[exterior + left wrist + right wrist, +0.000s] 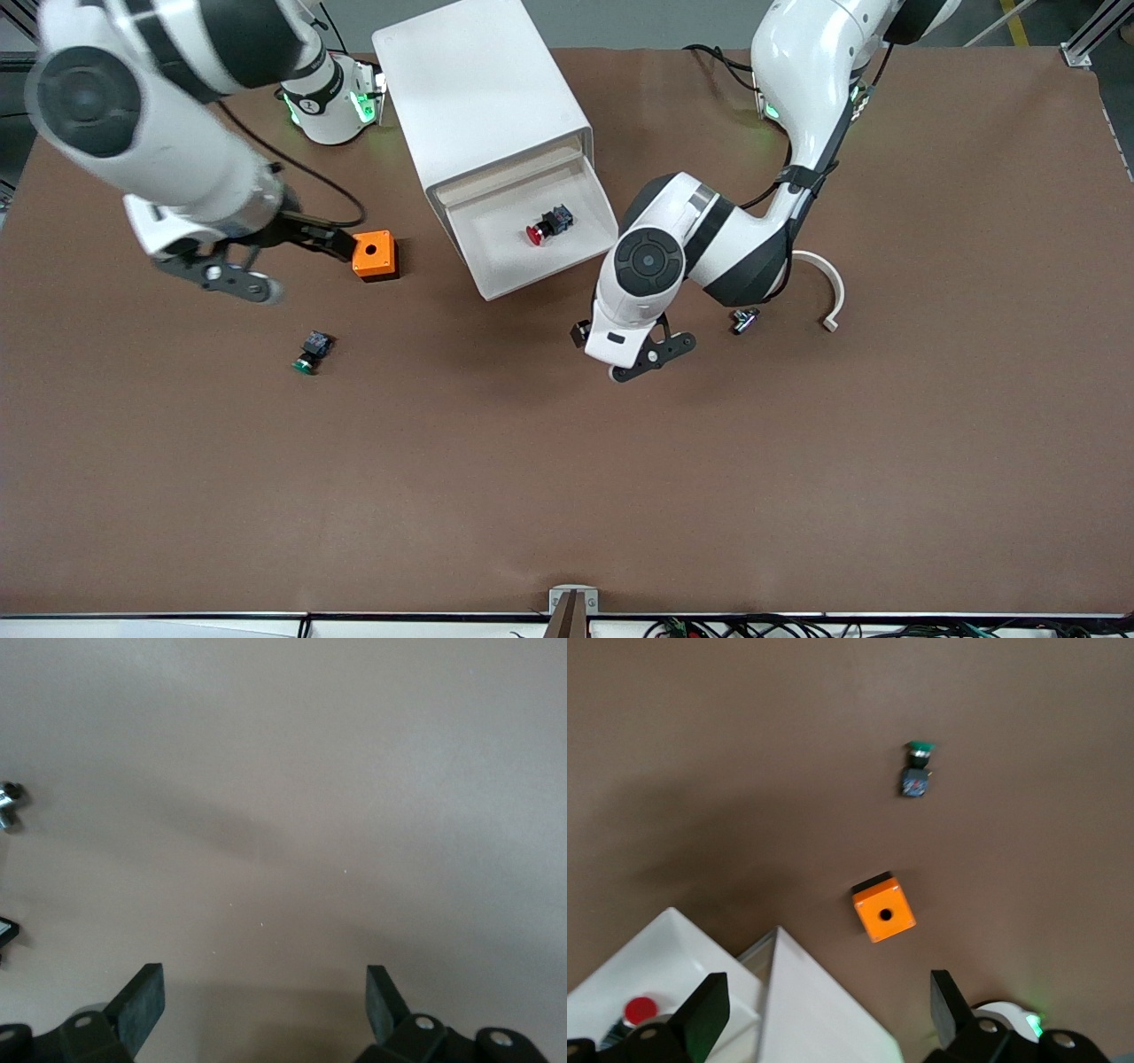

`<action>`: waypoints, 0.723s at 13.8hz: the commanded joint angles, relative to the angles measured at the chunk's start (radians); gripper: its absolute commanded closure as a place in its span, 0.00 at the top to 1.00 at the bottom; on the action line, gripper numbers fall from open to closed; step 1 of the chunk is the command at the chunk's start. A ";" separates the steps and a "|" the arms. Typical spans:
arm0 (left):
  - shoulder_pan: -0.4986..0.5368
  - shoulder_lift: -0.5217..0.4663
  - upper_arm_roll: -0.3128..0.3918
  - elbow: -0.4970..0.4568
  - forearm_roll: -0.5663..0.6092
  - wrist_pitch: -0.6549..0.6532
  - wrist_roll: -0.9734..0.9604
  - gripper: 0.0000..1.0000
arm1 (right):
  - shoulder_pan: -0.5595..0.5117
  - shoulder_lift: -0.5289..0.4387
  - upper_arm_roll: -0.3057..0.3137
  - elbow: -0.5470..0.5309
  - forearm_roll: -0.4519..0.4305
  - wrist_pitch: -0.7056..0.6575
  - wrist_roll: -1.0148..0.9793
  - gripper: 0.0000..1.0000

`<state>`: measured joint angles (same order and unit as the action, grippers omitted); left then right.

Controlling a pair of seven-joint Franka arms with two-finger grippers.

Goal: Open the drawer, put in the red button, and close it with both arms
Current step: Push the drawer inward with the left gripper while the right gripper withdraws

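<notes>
Red button [547, 223] in open drawer [496, 270]; left claw [653, 353], right claw [232, 276] released. Next: push shut together.

Two white robot arms reach over the brown surface [532, 496], each ending in one black gripper: the left gripper [640, 354] and the right gripper [232, 276], two in all. There are two push-buttons, one red button [547, 223] and one green button [313, 351], along with one orange box [374, 255] that has a single round hole in its top. One white cabinet [474, 97] stands with one drawer [532, 232] pulled out, and there is also one curved white piece [828, 288] and one small metal part [744, 320].
</notes>
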<state>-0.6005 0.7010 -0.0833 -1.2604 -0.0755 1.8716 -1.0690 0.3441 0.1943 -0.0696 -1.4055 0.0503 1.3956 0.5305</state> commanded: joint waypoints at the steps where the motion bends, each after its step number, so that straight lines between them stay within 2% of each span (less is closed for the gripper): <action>1: -0.030 0.005 0.002 -0.004 0.010 -0.008 -0.003 1.00 | -0.132 -0.030 0.022 -0.016 -0.015 -0.026 -0.238 1.00; 5: -0.068 0.021 0.002 -0.004 0.010 -0.006 -0.003 1.00 | -0.273 -0.047 0.022 -0.016 -0.024 -0.067 -0.496 1.00; 7: -0.088 0.028 0.002 -0.004 0.010 -0.006 -0.003 1.00 | -0.324 -0.050 0.022 -0.013 -0.026 -0.082 -0.533 1.00; 10: -0.117 0.038 0.002 -0.004 0.008 -0.006 -0.003 1.00 | -0.344 -0.049 0.022 -0.010 -0.024 -0.079 -0.535 1.00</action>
<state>-0.6990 0.7355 -0.0850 -1.2675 -0.0755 1.8714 -1.0690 0.0186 0.1629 -0.0710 -1.4057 0.0366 1.3193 0.0047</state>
